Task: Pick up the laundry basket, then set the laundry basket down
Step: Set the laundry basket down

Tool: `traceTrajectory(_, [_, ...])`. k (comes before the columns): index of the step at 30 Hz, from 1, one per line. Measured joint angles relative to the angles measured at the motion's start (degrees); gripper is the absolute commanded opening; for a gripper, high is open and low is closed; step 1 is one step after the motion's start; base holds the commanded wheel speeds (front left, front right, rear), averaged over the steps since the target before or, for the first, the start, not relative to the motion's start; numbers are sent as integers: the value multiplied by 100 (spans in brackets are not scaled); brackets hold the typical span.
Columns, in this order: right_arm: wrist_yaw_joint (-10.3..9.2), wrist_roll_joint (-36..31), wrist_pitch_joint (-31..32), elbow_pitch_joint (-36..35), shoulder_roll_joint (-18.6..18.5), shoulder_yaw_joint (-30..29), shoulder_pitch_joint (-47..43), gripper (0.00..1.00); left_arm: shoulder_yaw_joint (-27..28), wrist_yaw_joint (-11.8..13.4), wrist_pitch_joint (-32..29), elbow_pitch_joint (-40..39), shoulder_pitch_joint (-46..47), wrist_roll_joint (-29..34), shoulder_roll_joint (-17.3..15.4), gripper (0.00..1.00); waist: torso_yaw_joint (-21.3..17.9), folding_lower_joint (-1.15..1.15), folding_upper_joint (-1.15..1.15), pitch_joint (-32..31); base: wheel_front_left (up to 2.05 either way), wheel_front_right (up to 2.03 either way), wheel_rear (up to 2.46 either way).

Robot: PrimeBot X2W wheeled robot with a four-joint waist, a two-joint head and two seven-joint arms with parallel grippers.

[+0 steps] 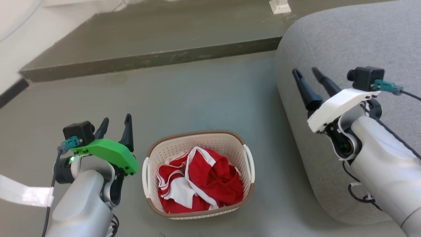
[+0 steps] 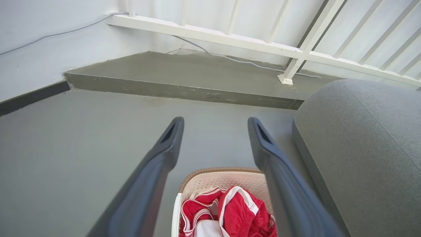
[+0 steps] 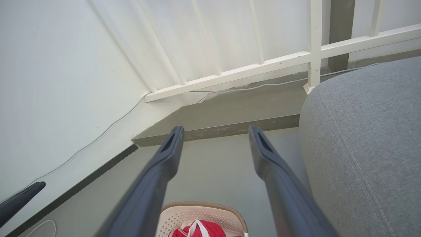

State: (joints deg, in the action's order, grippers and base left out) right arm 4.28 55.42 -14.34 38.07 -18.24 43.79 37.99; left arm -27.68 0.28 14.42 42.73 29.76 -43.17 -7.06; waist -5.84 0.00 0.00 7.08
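Note:
The laundry basket (image 1: 197, 138), cream-white and perforated with a brown rim and white side handles, stands on the grey floor low in the head view's middle. Red and white clothes (image 1: 200, 179) lie inside it. My left gripper (image 1: 116, 121), on a green wrist shell, hangs open just left of the basket with nothing between its fingers. My right gripper (image 1: 305, 71) is open too, raised to the right over the grey cushion, well clear of the basket. The left wrist view has the basket (image 2: 215, 179) below and between that gripper's (image 2: 215, 121) fingers. The right wrist view catches the basket rim (image 3: 204, 205) at the bottom, under my right gripper (image 3: 215, 131).
A big grey cushioned seat (image 1: 345, 49) fills the right side beside the basket. A raised concrete step (image 1: 148, 61) runs across the back, with a white railing (image 2: 296, 56) and a wall behind it. A thin cable (image 2: 243, 61) lies on the step. Open floor (image 1: 197, 95) stretches ahead of the basket.

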Motion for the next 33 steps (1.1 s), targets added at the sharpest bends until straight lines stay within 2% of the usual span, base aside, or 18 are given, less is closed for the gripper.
traceTrajectory(14, [-433, -1341, -9, -1440, -21, -1369, -1162, 100, 697, 174, 0, -1285, -914, 633, -12, 100, -54, 0, 0, -197, 0, 0, 0])
traceTrajectory(24, [-489, -1970, -9, -2058, 87, -1903, -2027, 100, 1191, 209, 0, -2159, -1585, 1120, 76, 100, -74, 0, 0, -309, 0, 0, 0])
traceTrajectory(33, [-481, -2283, -9, -2262, 198, -2169, -2565, 100, 1428, 227, 0, -2472, -2101, 1366, 238, 100, -42, 0, 0, -415, 0, 0, 0])
